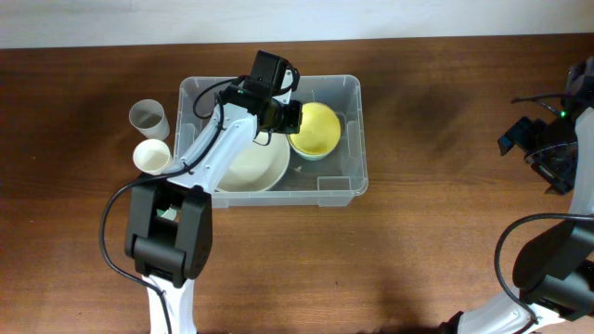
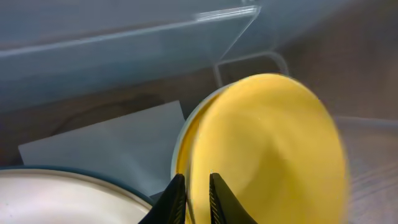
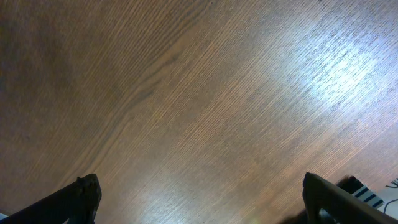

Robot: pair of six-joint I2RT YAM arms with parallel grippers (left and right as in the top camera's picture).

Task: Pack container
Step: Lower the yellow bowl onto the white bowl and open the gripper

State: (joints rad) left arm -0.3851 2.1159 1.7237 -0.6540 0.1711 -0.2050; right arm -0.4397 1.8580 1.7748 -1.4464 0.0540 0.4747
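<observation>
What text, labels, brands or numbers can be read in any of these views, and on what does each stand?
No text can be read in any view.
On the container base, the white label looks blank in the left wrist view; any print is too blurred to read.
The yellow bowl in the left pincer shows no markings.

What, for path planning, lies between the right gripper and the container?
Nothing: the overhead view shows bare wooden table between right gripper and container.

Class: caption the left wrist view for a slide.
Left gripper clamps the yellow bowl inside the clear container, white bowl alongside.
</observation>
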